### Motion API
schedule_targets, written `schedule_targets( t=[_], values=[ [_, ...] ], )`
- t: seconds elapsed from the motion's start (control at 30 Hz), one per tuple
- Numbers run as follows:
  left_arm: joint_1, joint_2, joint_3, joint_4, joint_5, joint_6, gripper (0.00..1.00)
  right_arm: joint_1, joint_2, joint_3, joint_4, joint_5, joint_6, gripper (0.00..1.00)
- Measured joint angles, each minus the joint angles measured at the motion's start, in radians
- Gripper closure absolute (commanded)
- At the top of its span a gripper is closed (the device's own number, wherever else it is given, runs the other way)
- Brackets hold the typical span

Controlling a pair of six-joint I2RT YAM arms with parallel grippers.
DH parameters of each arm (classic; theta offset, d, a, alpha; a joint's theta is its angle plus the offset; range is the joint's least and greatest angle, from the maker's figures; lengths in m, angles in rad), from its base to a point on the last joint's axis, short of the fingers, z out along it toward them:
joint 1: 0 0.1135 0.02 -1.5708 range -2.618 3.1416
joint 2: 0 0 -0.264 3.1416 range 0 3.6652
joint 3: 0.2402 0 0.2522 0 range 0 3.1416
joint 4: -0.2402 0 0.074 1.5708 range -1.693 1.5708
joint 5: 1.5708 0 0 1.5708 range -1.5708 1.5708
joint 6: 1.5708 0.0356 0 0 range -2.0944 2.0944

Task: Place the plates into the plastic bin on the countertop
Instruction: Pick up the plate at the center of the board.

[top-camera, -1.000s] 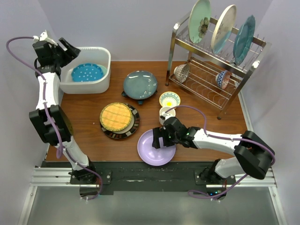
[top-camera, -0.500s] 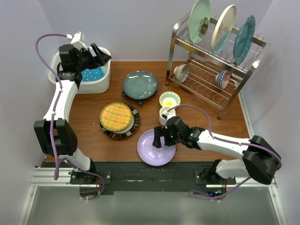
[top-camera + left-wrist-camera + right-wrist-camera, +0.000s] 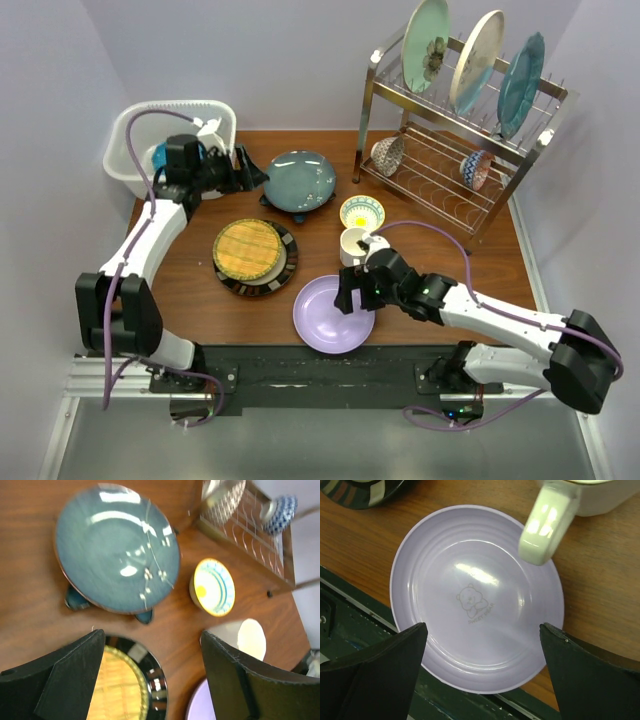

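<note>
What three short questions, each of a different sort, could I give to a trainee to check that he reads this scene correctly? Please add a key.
1. True or false: the lilac plate already lies inside the plastic bin.
2. The left gripper is: A) shut on a plate; B) open and empty, above the countertop; C) out of view.
3. How many plates stand upright in the top of the wire rack?

Key: 1 false, it lies on the countertop, below the open right gripper. 2 B. 3 three.
</note>
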Motion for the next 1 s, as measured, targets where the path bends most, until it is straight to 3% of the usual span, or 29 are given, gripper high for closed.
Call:
schedule_targets(
  t=[0.47, 1.0],
  values=[
    [-0.163, -0.129, -0.379, -0.001, -0.016, -0.024, 0.13, 0.000, -0.031, -0.004, -0.112, 0.090, 0.005, 0.01],
    [-0.285, -0.195, -0.502, -0.015, -0.022, -0.075, 0.20, 0.000, -0.012, -0.034, -0.116, 0.109, 0.009, 0.01]
  ],
)
